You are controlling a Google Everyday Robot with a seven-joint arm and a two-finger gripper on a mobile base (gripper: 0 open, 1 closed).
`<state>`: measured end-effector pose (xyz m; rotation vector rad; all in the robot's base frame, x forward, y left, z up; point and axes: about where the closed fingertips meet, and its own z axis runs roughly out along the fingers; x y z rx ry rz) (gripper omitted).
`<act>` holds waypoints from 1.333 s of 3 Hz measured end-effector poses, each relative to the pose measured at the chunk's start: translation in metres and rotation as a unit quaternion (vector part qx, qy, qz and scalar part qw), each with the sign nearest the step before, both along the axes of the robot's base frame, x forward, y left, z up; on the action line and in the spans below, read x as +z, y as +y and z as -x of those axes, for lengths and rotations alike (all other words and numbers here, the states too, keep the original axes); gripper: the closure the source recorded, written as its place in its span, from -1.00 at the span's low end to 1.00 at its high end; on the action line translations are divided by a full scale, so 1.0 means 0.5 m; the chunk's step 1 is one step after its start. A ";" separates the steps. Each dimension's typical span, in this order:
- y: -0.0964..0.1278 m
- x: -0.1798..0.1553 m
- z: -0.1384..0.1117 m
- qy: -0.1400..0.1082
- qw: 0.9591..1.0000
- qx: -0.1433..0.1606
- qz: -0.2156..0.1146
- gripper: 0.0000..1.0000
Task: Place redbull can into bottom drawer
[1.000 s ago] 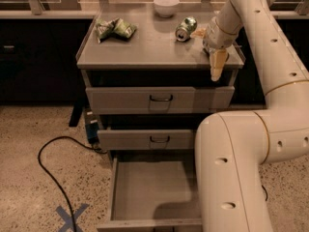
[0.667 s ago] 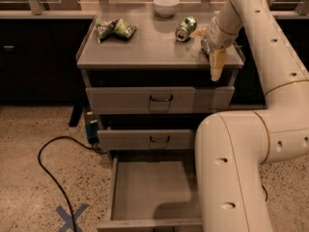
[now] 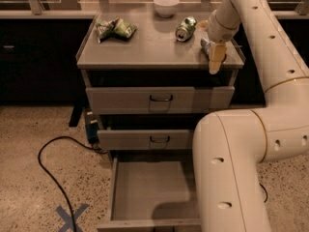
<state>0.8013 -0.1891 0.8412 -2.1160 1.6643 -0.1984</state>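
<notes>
The redbull can (image 3: 206, 46), slim and silvery-grey, is at the right front of the cabinet top (image 3: 145, 50). My gripper (image 3: 213, 57) is there too, wide open at the can, with one pale finger (image 3: 216, 61) hanging down past the top's front edge. The bottom drawer (image 3: 149, 190) is pulled wide open below, showing a plain grey floor with nothing in it. My arm's large white link (image 3: 231, 173) covers the drawer's right side.
A fatter green can (image 3: 186, 28) lies on its side left of the gripper. A green chip bag (image 3: 116, 29) lies at the top's left and a white bowl (image 3: 166, 6) at the back. The two upper drawers (image 3: 159, 99) are slightly ajar. A black cable (image 3: 53, 170) runs across the floor.
The gripper has risen very slightly; nothing else has moved.
</notes>
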 end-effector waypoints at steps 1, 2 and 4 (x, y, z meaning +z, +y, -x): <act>-0.037 0.020 -0.020 -0.016 0.997 -0.070 -0.004 -1.00; -0.064 0.035 -0.038 -0.030 0.991 -0.129 -0.015 -1.00; -0.099 0.039 -0.052 -0.046 0.979 -0.175 -0.097 -1.00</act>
